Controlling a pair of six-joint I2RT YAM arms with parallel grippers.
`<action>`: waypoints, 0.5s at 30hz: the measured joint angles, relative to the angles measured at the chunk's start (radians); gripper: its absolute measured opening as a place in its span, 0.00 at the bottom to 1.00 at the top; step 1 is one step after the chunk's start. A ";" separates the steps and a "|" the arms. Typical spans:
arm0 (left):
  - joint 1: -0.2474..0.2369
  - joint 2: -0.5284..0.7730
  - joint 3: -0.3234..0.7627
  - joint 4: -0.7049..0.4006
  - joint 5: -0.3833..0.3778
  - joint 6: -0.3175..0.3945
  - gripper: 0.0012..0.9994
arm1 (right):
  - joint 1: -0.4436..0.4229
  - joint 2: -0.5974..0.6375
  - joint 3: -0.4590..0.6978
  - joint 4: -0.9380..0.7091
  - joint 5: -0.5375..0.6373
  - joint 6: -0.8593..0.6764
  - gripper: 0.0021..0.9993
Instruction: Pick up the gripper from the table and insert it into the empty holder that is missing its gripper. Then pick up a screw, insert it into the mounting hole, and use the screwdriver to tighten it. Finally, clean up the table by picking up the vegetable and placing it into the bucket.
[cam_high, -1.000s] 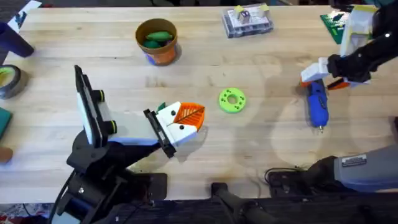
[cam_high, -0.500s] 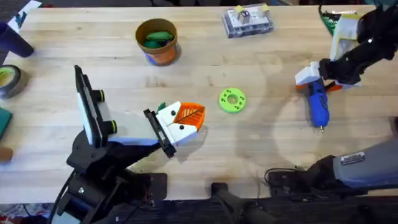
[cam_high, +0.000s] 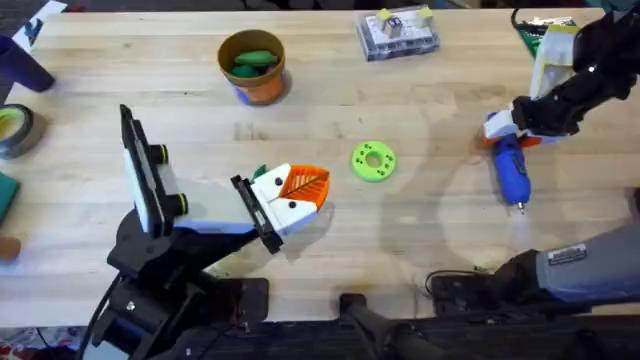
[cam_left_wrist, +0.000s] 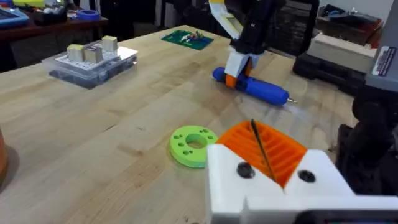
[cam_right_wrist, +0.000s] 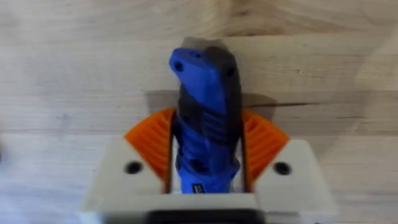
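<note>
Right pincer grasps the screwdriver near the surface's right edge.

The right pincer (cam_high: 512, 128) has its orange pads clamped on the rear of the blue screwdriver (cam_high: 511, 172), which lies on the surface (cam_high: 420, 230). Toward the front-left, the left pincer (cam_left_wrist: 273, 163) is pressed closed beside a green ring (cam_high: 373, 160). The bucket (cam_high: 252, 66), near the far edge, holds a green vegetable (cam_high: 252, 60).

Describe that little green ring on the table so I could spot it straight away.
Start at the wooden table and find the orange and blue bucket near its far edge. Come toward the near edge and a bit right: the green ring lies flat on bare wood. It is bright green, with a centre hole and small holes around it.
</note>
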 joint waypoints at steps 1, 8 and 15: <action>0.000 0.000 0.000 0.000 0.000 0.000 0.01 | 0.000 0.000 0.000 0.001 0.002 -0.001 0.36; 0.000 0.000 0.000 0.000 0.000 0.000 0.01 | 0.000 0.000 -0.003 0.011 0.003 0.008 0.02; 0.000 0.000 0.000 0.000 0.000 0.000 0.01 | 0.000 -0.080 -0.004 0.017 0.001 0.015 0.02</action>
